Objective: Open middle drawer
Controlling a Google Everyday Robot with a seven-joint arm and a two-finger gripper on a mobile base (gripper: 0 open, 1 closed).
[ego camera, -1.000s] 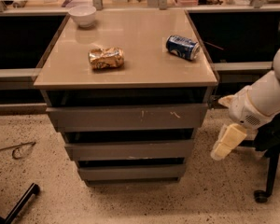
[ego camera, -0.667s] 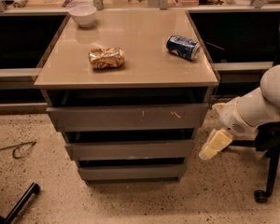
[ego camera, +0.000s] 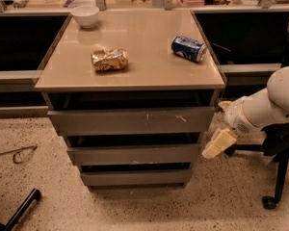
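Observation:
The middle drawer [ego camera: 133, 154] is a plain grey handleless front, shut, between the taller scratched top front [ego camera: 131, 120] and the narrow bottom front [ego camera: 135, 177]. My gripper [ego camera: 218, 143], with cream-coloured fingers, hangs from the white arm [ego camera: 269, 105] just off the cabinet's right side, level with the middle drawer's right end and close to it.
On the tan cabinet top [ego camera: 149, 71] lie a crumpled gold can [ego camera: 109, 59], a blue can on its side [ego camera: 188, 48] and a white bowl [ego camera: 85, 15]. A chair base with a wheel [ego camera: 272, 196] stands at the right. A dark bar [ego camera: 19, 210] lies on the floor at lower left.
My gripper has moved left, from well clear of the cabinet to just beside the middle drawer's right end. The drawers have not moved.

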